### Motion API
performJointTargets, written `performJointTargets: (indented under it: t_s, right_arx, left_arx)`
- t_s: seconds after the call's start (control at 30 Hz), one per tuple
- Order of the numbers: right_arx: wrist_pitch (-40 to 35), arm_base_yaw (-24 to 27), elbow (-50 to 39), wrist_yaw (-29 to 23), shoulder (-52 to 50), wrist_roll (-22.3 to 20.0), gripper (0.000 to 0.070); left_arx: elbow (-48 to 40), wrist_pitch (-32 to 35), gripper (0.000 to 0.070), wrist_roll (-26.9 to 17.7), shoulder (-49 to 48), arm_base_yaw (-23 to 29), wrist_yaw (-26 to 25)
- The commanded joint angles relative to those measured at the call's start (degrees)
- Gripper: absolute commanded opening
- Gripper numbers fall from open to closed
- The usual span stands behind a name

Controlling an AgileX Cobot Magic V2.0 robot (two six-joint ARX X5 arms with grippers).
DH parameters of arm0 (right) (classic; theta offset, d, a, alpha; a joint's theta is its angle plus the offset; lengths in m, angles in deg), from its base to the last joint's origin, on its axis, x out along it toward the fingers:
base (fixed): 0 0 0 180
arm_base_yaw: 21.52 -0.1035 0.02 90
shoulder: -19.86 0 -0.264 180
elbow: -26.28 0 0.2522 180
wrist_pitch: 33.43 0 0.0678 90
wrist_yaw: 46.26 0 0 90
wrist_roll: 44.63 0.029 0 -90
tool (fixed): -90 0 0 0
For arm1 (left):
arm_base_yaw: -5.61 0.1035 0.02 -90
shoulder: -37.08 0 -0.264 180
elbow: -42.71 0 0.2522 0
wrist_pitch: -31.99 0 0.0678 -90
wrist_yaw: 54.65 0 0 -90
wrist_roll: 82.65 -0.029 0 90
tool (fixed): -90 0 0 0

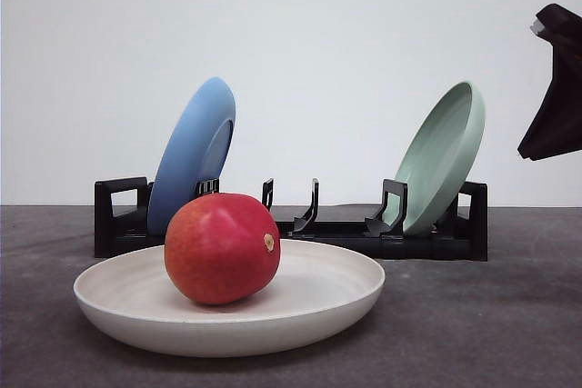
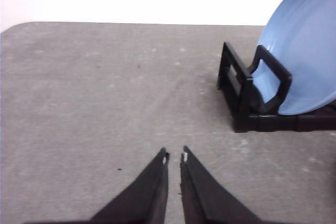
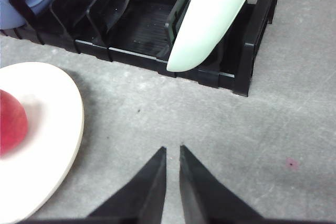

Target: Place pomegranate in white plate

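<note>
Resting in the white plate (image 1: 118,311), the pomegranate (image 1: 222,248) looks firm, heavy and slick, best held across its widest middle, while both end effectors, left (image 2: 174,157) and right (image 3: 172,149), hang closed and empty.

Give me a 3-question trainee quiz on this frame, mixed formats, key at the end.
1. True or false: the pomegranate rests in the white plate.
2. Multiple choice: the pale green plate stands
A. flat on the table
B. tilted on edge in the black rack
C. stacked on the blue plate
3. Fill in: in the wrist views, the left end effector and the right end effector each have fingertips nearly together with ____ between them.

Key
1. True
2. B
3. nothing
</note>
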Motion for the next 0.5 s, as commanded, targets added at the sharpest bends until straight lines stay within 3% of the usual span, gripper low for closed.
performJointTargets:
  t_s: [0.0, 0.47]
  right_arx:
    - [-0.47, -0.23, 0.09, 0.02, 0.33, -0.48, 0.004]
    - [-0.49, -0.23, 0.09, 0.02, 0.33, -0.46, 0.004]
  left_arx:
    - [-0.69, -0.08, 0.0026, -0.91, -0.07, -0.19, 1.14]
    - [-0.69, -0.1, 0.0026, -0.83, -0.02, -0.84, 2.63]
